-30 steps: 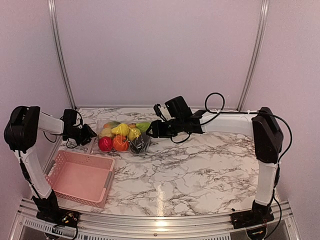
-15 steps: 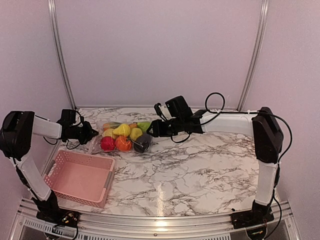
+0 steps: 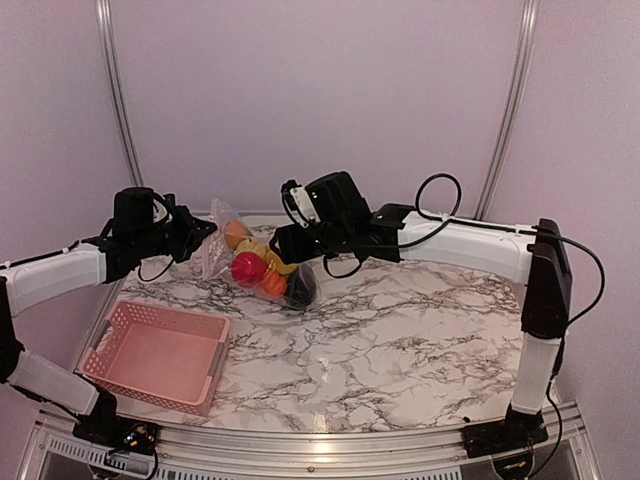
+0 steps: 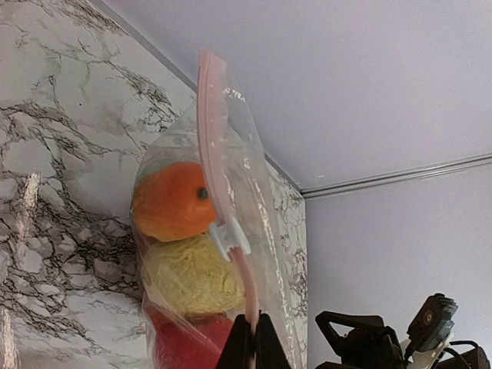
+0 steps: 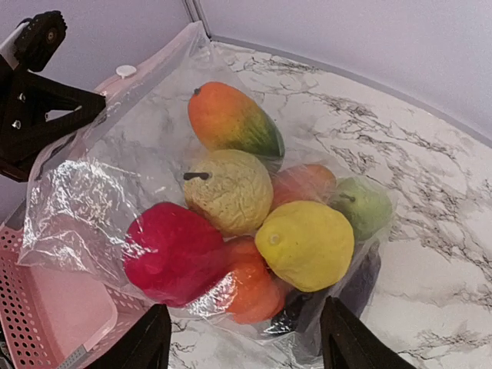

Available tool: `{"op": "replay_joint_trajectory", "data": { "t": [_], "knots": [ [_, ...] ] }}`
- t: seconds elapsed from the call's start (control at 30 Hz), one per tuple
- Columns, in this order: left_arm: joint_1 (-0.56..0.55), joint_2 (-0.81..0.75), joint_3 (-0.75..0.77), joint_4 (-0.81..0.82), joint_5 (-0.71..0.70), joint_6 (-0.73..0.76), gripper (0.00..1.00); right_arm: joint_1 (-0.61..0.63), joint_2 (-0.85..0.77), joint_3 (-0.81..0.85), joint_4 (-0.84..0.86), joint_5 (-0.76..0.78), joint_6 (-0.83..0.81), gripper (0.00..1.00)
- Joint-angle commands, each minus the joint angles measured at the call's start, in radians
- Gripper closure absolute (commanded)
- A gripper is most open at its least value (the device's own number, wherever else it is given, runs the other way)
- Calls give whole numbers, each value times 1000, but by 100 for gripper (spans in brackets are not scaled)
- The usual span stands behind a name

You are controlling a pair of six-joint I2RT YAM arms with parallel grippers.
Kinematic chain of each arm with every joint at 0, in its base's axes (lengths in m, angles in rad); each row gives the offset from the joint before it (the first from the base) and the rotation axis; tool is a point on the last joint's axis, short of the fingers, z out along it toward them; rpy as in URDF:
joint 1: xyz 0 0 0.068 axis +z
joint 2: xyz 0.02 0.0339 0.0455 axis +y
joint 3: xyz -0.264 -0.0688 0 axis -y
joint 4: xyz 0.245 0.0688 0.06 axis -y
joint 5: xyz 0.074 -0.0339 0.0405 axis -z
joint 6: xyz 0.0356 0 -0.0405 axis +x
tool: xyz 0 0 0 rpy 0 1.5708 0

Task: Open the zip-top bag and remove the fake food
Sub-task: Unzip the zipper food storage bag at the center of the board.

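Observation:
The zip-top bag (image 3: 222, 240) is tilted, its lower end resting on the marble table. It holds the fake food (image 3: 250, 268): red apple, lemon, pear, orange pieces, green pieces and a dark eggplant. My left gripper (image 3: 203, 231) is shut on the bag's pink zip strip (image 4: 231, 192), just below the white slider (image 4: 229, 237). My right gripper (image 3: 282, 246) is open. In the right wrist view its fingers (image 5: 146, 342) stand wide apart beside the bag (image 5: 84, 192) and the fake food (image 5: 307, 242), not gripping it.
A pink mesh basket (image 3: 160, 355) sits on the marble table (image 3: 400, 330) at the front left, in front of the bag; its corner shows in the right wrist view (image 5: 46, 307). Walls close the back and the sides.
Both arms have risen. The left gripper has lifted the bag's zip edge off the table. The right gripper has moved left and up with it.

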Motion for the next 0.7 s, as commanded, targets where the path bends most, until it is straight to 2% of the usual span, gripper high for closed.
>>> {"op": "replay_joint_trajectory", "data": {
  "t": [0.0, 0.23, 0.37, 0.67],
  "knots": [
    [-100, -80, -20, -51, -111, -106, 100, 43, -71, 21, -52, 116, -80, 33],
    [-234, -179, -99, -43, -233, -191, 100, 86, -183, -58, -34, 147, -135, 24],
    [-298, -166, -73, -60, -286, -201, 100, 155, -223, -84, -42, 232, -196, 17],
    [-388, -87, -2, -35, -322, -217, 100, 248, -249, -79, -42, 307, -253, 8]
  ]
}}
